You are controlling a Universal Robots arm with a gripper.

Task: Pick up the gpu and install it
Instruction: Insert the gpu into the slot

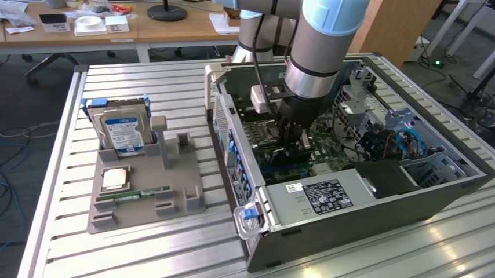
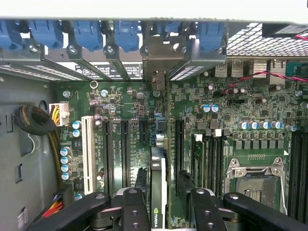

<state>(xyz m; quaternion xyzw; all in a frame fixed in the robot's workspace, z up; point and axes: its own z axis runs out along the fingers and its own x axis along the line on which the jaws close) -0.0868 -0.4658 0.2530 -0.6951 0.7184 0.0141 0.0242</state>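
In the wrist view the gpu (image 2: 158,173) stands on edge between my black fingers (image 2: 132,209), a small green logo showing on its dark edge. My gripper (image 2: 163,211) is open around the gpu. The card runs along the motherboard (image 2: 250,110) between the black expansion slots (image 2: 124,149), and its far end points at the silver bracket (image 2: 156,55) in the rear slot openings. Whether it sits fully in a slot I cannot tell. In the exterior view my gripper (image 1: 298,142) reaches down inside the open computer case (image 1: 433,197).
On the exterior view's left, a grey holder (image 1: 185,202) carries an upright hard drive (image 1: 124,130), a CPU (image 1: 116,178) and a RAM stick (image 1: 143,194). The power supply (image 1: 325,194) and drive cage (image 1: 402,136) crowd the case around the gripper. Blue latches (image 2: 125,33) line the rear wall.
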